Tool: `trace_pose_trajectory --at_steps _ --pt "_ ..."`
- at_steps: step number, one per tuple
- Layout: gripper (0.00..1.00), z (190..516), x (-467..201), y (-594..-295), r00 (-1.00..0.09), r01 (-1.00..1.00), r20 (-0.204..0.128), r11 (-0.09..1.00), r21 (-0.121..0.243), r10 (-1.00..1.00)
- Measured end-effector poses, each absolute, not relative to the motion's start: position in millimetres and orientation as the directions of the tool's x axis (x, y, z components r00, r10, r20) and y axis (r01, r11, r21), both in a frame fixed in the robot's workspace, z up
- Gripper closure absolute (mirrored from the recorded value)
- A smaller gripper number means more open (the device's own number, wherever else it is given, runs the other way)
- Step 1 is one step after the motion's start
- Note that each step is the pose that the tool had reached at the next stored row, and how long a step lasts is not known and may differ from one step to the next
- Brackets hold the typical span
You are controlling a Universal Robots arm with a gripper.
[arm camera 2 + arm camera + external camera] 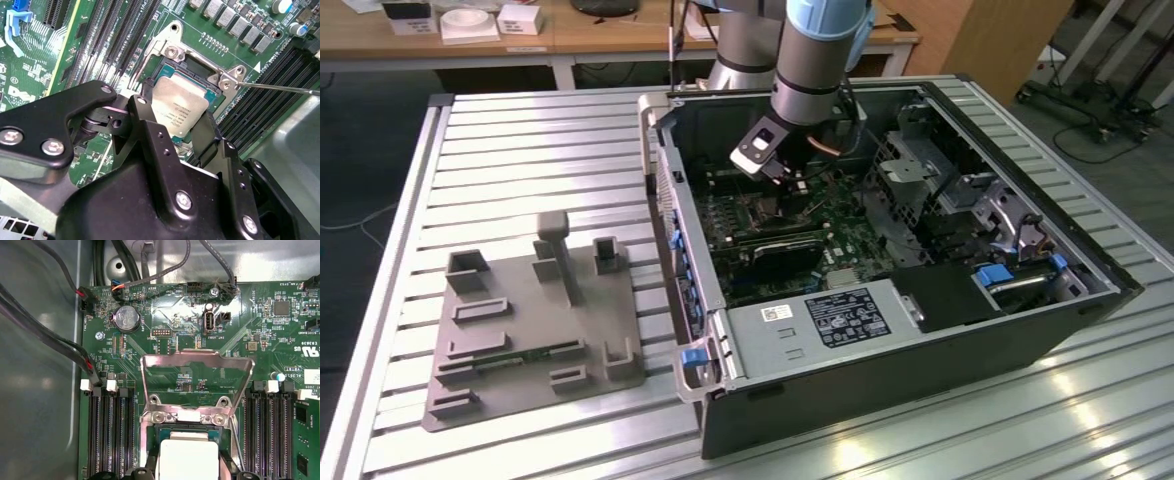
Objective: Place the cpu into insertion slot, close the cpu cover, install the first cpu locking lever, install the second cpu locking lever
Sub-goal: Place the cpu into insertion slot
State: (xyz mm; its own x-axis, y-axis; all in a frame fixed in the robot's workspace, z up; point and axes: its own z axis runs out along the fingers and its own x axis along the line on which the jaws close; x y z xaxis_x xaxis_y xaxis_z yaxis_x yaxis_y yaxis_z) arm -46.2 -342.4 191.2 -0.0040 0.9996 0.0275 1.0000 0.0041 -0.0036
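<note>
The gripper (175,116) is holding the cpu (178,106) by two opposite edges, its jaws part open on the chip. In the second wrist view the chip is sitting directly over the insertion slot (197,67); I cannot tell whether it is touching the pin field or hanging just above it.

Judgement on the placing step: the chip should be kept level and square to the socket rim, going straight down with no sideways slide across the pins. The grip should be eased only once all four edges are lying inside the rim.

In the first wrist view the cpu cover (197,356) is standing open behind the slot, clear of the chip. A thin locking lever (280,89) is lying swung out beside the socket, and the memory slots (115,35) are flanking it.

In the exterior view the computer case (854,385) is lying open on a slatted metal table (520,140). A grey fixture plate (534,320) is resting on the exterior view's left, and a wooden desk (587,40) is standing beyond.
</note>
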Motion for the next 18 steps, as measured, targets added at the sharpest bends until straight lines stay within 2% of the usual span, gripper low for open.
trace_pose_trajectory --at_steps 11,12,13,18 --pt "0.46 191.0 -46.1 -342.3 -0.004 1.000 0.028 0.004 -0.004 1.000" --pt "0.45 190.8 -46.1 -342.2 -0.004 1.000 0.028 0.004 -0.004 1.000" --pt "0.39 190.8 -46.0 -342.3 -0.004 1.000 0.028 0.004 -0.004 1.000" --pt "0.39 191.1 -46.1 -342.4 -0.004 1.000 0.028 0.004 -0.004 1.000"
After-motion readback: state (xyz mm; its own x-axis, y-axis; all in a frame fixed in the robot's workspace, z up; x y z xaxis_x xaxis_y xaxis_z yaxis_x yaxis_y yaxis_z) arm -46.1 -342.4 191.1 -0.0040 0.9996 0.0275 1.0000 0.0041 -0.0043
